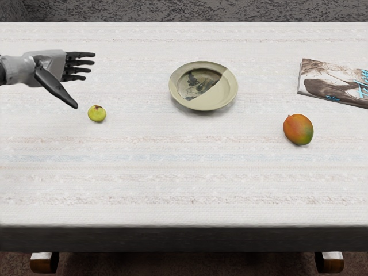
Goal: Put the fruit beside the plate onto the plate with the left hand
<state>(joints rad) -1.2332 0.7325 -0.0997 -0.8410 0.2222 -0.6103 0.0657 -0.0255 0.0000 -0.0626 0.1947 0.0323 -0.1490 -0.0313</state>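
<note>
Green fruit (96, 113) lies on the counter (184, 184), well left of the plate (229, 92), untouched; my left robot hand (60, 68) hovers nearby, fingers spread, empty, so grasp and transfer remain.

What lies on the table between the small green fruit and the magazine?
In the head view, the plate sits between the small green fruit and the magazine; otherwise that stretch of table is bare.
</note>
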